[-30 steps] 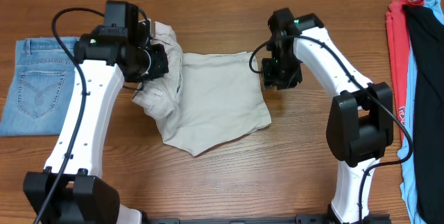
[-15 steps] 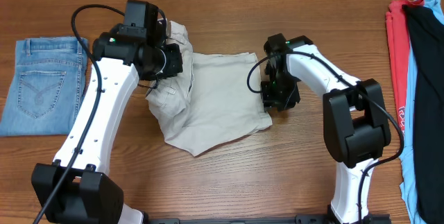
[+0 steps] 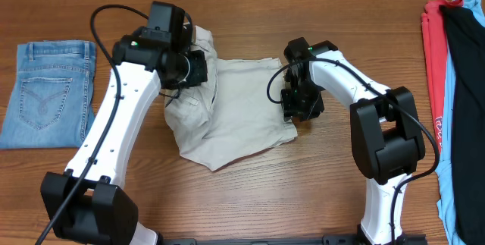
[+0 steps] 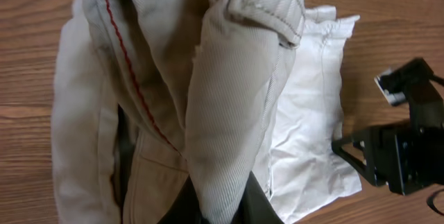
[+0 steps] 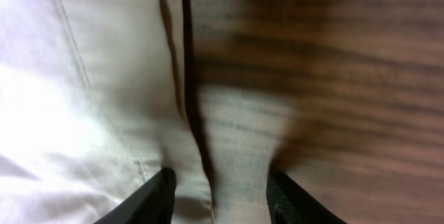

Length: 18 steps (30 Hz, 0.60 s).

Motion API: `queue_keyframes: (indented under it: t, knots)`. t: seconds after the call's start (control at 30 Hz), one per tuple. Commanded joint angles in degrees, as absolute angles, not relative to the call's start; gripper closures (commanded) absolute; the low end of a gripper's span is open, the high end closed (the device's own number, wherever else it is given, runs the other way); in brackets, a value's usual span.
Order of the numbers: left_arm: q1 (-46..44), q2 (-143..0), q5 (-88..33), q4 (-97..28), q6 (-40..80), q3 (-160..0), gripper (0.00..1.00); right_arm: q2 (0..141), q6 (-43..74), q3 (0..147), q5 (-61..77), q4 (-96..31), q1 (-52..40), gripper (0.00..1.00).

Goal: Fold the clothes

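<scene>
On the wooden table (image 3: pixel 318 199), the cream shorts (image 3: pixel 246 112) lie crumpled at centre, their left side bunched and lifted, red stitching showing along 1 inner seam. The left gripper (image 3: pixel 193 69) is clenched on that raised fold; the right gripper (image 3: pixel 298 110) stands parted, its 2 jaws astride the shorts' right hem.

A robotics lab: wooden table (image 3: pixel 318 199) with mounted robot arms (image 3: pixel 114 124).

Jeans (image 3: pixel 47 93) left; coloured garments (image 3: pixel 458 86) right.
</scene>
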<state>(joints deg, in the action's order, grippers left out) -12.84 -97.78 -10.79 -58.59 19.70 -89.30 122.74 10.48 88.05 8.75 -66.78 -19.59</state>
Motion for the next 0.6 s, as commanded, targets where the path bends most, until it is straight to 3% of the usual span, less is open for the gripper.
queue_keyframes:
  t: [0.0,0.57]
  knots:
    - [-13.93,-98.15,-11.62,-58.11,21.5,-90.85,0.94,122.48,10.5,85.36,9.04,-64.47,-19.77,0.53]
    - [-20.34,-98.59,-12.47,-55.22,30.06,-90.85,0.94,122.48,10.74,79.81,9.08,-60.25,-19.77,0.53]
